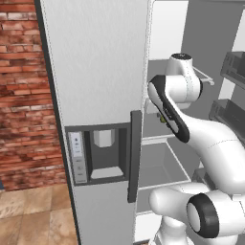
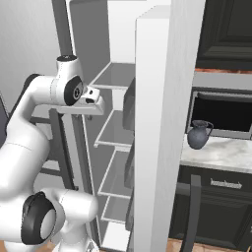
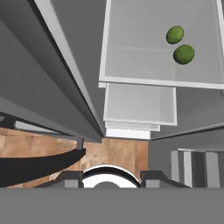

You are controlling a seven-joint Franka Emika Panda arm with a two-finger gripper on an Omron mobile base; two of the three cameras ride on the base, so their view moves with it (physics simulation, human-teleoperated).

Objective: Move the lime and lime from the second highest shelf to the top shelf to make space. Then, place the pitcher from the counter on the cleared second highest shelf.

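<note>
The two limes lie side by side on the second highest shelf (image 3: 131, 57), toward its far right: one lime (image 3: 175, 34) sits just behind the other lime (image 3: 183, 54), close together, though I cannot tell whether they touch. The hand view looks down on them from above, and the shelf's pale front edge runs across below them. Lower shelves (image 3: 140, 103) step out beneath it.

The top shelf (image 2: 115, 78) is a thin grey plate above, seen in the right base view. The hand (image 2: 93, 101) hangs in front of the open fridge, just below the level of that shelf's front edge and outside the shelves. Its fingers (image 3: 72, 177) stand apart with nothing between them, so the hand is released and holds nothing, well apart from the limes.

The pitcher (image 2: 198, 135) stands upright on the pale marble counter (image 2: 226, 155) to the right of the fridge, handle to the right. It is in front of a dark appliance opening (image 2: 224, 110) and below dark cabinets (image 2: 226, 34).

On the left stands the closed fridge door (image 1: 95, 62) with its dispenser (image 1: 98, 153). Beyond it are a brick wall (image 1: 21, 95) and a tiled floor (image 1: 28, 215). Dark door racks (image 1: 234, 67) hang at the far right.
</note>
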